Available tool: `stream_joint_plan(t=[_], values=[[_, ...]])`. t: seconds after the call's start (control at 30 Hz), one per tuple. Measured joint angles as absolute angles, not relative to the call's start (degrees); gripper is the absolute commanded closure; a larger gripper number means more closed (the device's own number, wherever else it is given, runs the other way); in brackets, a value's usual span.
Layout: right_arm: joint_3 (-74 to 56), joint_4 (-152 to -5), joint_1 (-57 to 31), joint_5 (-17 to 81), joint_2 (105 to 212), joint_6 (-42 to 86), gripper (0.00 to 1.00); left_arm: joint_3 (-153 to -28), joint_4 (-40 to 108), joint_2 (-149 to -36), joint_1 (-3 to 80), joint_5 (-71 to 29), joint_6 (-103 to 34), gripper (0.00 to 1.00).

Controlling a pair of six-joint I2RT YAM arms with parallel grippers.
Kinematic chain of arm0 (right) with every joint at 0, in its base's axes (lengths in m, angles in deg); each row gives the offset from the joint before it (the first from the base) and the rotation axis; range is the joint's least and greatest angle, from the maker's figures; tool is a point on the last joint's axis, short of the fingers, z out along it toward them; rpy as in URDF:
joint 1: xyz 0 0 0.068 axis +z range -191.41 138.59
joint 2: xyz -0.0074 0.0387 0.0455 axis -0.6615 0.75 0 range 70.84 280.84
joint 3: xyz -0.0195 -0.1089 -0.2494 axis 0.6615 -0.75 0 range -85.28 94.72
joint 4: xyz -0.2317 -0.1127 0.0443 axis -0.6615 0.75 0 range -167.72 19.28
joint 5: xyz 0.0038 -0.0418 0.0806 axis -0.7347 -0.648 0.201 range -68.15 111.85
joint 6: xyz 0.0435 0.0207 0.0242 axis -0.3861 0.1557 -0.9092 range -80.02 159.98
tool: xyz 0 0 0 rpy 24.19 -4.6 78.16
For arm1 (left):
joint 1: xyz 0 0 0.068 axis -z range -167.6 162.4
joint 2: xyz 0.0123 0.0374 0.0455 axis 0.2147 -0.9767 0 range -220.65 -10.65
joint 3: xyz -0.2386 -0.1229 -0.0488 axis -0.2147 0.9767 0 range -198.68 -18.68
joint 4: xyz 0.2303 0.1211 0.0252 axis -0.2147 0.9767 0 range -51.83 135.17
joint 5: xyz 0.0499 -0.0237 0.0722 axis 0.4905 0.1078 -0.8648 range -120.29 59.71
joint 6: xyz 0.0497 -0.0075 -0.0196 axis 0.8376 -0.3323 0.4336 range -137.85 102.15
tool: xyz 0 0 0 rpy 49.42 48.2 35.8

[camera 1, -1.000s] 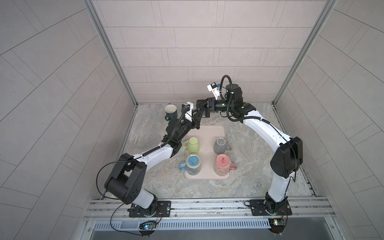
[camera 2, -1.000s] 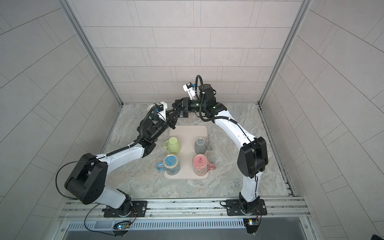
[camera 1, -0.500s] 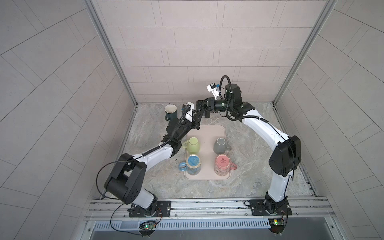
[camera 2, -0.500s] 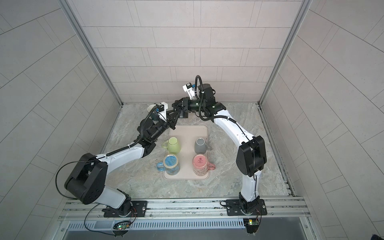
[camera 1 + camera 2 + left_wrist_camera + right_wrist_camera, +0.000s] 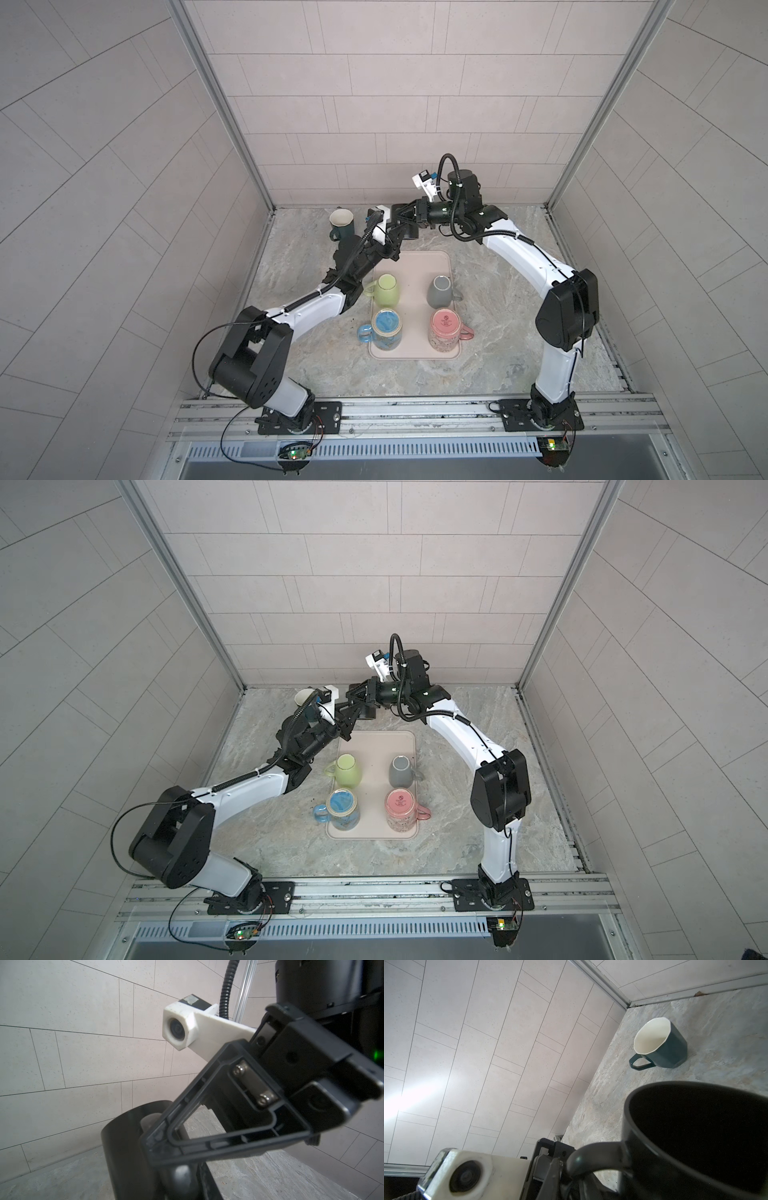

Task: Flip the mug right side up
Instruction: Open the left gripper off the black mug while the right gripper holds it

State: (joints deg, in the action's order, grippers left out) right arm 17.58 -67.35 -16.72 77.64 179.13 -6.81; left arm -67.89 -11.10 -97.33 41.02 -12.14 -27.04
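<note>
My top views hang high over the front rail (image 5: 415, 409), looking steeply down, far off, both sharing the tray (image 5: 411, 266). My left wrist camera (image 5: 467, 1176) stares close at the black mug (image 5: 124, 1147) and my right wrist camera (image 5: 178, 1029); that one looks back past the black mug toward the teal mug (image 5: 670, 1049), eleven o'clock from the tray.

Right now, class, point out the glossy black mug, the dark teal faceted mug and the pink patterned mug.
glossy black mug (image 5: 695, 1130): right wrist view, inside wall.
dark teal faceted mug (image 5: 654, 1041): right wrist view, cream inside.
pink patterned mug (image 5: 445, 328): in a top view, upturned base.
</note>
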Motion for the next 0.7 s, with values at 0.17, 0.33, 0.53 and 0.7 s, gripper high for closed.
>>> stream_joint_plan(t=[0.17, 0.33, 0.53, 0.7], values=[[17.58, -66.85, -16.64, 78.51, 179.13, -7.27, 1.0, -67.94, -11.02, -97.46, 41.02, -11.75, -26.78, 1.0], [17.58, -66.61, -16.64, 78.64, 179.15, -7.18, 1.0, -67.96, -10.8, -97.46, 41.02, -11.73, -26.36, 1.0], [17.58, -65.36, -16.59, 78.07, 179.13, -5.78, 1.0, -67.96, -9.79, -97.46, 41.04, -12.05, -25.69, 1.0], [17.58, -64.16, -16.46, 77.16, 179.13, -4.47, 1.0, -67.96, -8.61, -97.46, 41.18, -12.45, -25.42, 0.84]])
